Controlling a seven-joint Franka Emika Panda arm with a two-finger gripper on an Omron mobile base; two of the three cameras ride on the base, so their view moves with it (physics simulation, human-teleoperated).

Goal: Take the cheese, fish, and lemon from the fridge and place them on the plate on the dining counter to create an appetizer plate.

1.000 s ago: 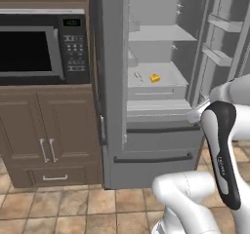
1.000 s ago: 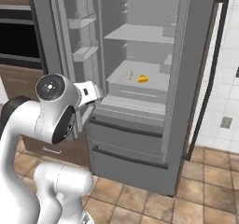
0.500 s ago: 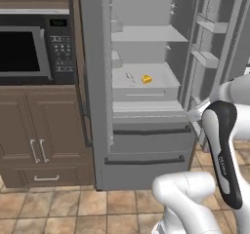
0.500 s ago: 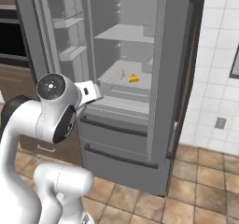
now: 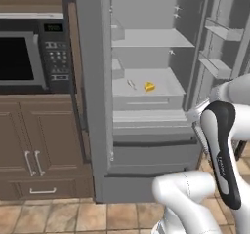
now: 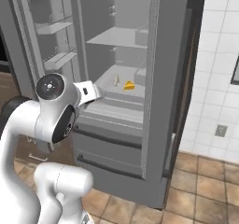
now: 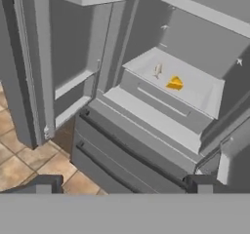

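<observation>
Fridge (image 5: 93,106) open, doors wide. Cheese (image 5: 149,86) on lowest shelf (image 5: 166,84), fish (image 5: 131,84) just beside it (lemon not spotted yet). Gripper (image 7: 122,186) spread wide, holding nothing, well back from shelf. Best way, I think: reach in straight, stay above drawer front (image 7: 146,99), come down over cheese, pinch flat sides, lift slow.

No legible text in any view. The microwave (image 5: 29,57) has a small display and a keypad (image 5: 57,57) on its right panel, well off to the arm's left in the left base view, but digits and key markings are too blurred to read. A faint mark runs along the arm's dark link (image 5: 222,162); unreadable as well.
</observation>
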